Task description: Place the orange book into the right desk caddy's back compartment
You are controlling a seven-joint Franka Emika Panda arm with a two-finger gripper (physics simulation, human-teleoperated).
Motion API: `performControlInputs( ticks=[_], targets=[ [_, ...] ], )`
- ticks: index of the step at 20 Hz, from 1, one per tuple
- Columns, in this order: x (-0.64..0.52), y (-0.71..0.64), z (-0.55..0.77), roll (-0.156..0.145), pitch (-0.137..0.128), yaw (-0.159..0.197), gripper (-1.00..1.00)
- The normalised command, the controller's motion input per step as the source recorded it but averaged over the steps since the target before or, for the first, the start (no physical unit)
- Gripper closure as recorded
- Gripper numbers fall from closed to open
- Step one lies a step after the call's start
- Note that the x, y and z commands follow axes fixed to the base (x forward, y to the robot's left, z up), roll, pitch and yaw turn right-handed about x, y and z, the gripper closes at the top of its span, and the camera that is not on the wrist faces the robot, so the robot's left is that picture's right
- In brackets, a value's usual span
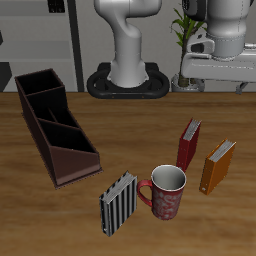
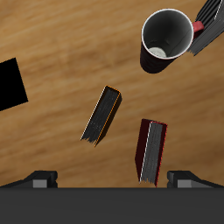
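Striped book (image 1: pixel 118 204) stood nearest us on the table (image 1: pixel 30 215). We saw the right desk caddy (image 1: pixel 55 126) far across from the orange book (image 1: pixel 218 166), upright beside a dark red book (image 1: pixel 188 144) and mug (image 1: pixel 167 192). Our claw (image 2: pixel 111 178) hung wide, holding nothing.

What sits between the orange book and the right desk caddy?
In the exterior view, the dark red book and mug lie between the orange book and right desk caddy.

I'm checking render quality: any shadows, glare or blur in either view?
Exterior view: sharp, soft even light, no cast shadows beside the orange book and the mug. Wrist view: crisp, no glare; the mug's inside is dark, and a black patch shows no detail.
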Motion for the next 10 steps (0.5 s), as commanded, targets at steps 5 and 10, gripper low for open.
performControlInputs(
  ticks=[5, 10],
  targets=[
    [0.25, 0.05, -0.05, -0.050, -0.007, -0.096, -1.00],
    [0.16, 0.11, -0.08, -0.030, -0.045, -0.037, -1.00]
  ],
)
